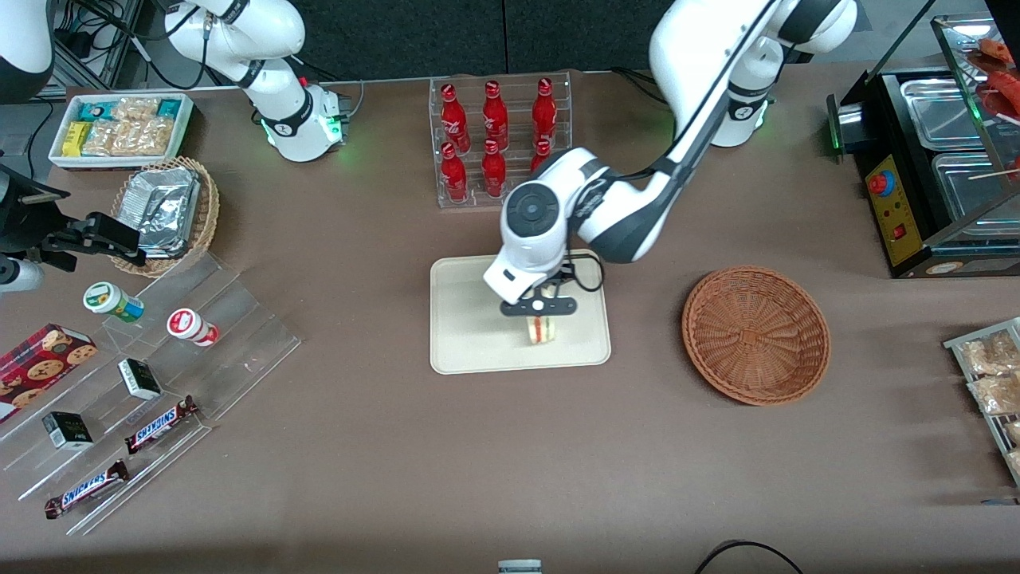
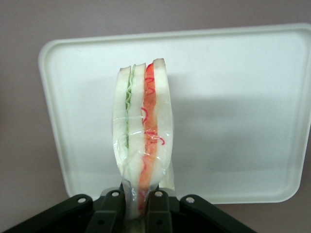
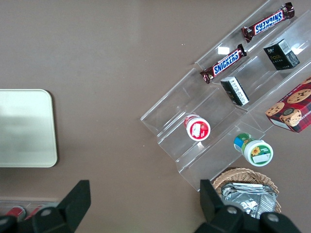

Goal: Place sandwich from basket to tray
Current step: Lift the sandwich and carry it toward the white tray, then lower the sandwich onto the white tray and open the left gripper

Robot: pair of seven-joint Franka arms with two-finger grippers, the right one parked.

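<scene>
Sandwich [image 2: 143, 131] is a slim wedge in clear film: pale smooth bread slices, a green ruffled layer, an orange-red layer, thin red squiggles. Gripper [image 1: 539, 319] is clamped on its lower end, black fingers [image 2: 158, 213] pressed to both sides, holding it upright over the tray [image 1: 462, 335]. Tray is a smooth cream plastic rectangle with rounded corners and a low rim. Basket [image 1: 755, 333], round shallow reddish-brown woven wicker, sits near the tray toward the working arm's end.
</scene>
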